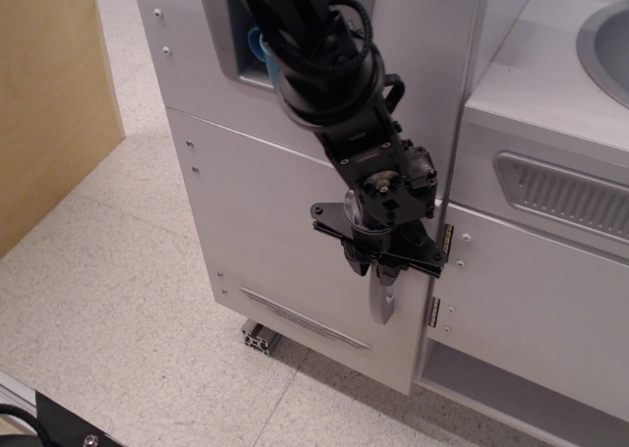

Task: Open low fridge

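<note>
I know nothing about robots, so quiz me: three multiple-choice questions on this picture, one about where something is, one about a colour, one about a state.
1. Where is the gripper?
A. Over the sink
B. At the curved handle of the low fridge
C. On the floor

2. What colour is the cup in the niche above?
A. Red
B. Green
C. Blue

3. The low fridge door is:
A. Closed
B. Swung wide open
C. Missing

Answers:
1. B: the black fingers sit around the top of the handle, whose lower end pokes out below them.
2. C: a blue rim shows beside the arm.
3. A: the door panel lies flush with the cabinet front and no interior shows.
</note>
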Tool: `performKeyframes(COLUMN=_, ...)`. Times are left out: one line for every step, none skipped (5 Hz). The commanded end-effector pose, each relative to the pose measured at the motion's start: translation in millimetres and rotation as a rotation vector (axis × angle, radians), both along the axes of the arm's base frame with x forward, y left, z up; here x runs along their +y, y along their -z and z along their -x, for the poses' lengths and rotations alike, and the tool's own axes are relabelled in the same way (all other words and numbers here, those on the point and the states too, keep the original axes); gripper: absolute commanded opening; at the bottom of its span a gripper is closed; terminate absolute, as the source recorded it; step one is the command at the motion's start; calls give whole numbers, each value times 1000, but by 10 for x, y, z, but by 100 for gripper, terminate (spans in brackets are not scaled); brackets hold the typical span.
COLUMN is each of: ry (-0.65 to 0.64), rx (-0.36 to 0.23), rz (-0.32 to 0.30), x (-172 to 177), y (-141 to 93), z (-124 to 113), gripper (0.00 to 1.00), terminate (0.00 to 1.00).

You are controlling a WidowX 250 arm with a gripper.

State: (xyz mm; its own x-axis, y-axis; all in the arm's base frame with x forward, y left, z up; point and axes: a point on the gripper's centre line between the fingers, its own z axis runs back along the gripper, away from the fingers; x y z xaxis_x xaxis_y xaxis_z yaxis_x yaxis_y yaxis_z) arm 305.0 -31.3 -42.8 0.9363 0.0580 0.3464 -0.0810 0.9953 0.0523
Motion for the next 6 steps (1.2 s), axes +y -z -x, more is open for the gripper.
performKeyframes(ry=42, rx=-15, rz=-26, x=195, y=-136, z=262, gripper=0, terminate=0)
performKeyframes(ry=65, rx=2, rz=-26, x=320, y=-224, z=443, gripper=0, terminate=0)
performKeyframes(ry=87, rx=14, rz=-11, x=452, y=-447, z=573, gripper=100, terminate=0)
performKeyframes(ry=98, rx=2, rz=-7, x=499, y=-803, z=629, gripper=100, terminate=0)
performKeyframes(ry=53, rx=-17, rz=42, x=460, y=-1101, z=551, gripper=100, terminate=0)
performKeyframes(ry=23, rx=4, rz=72, x=270, y=-1138, z=369, gripper=100, terminate=0)
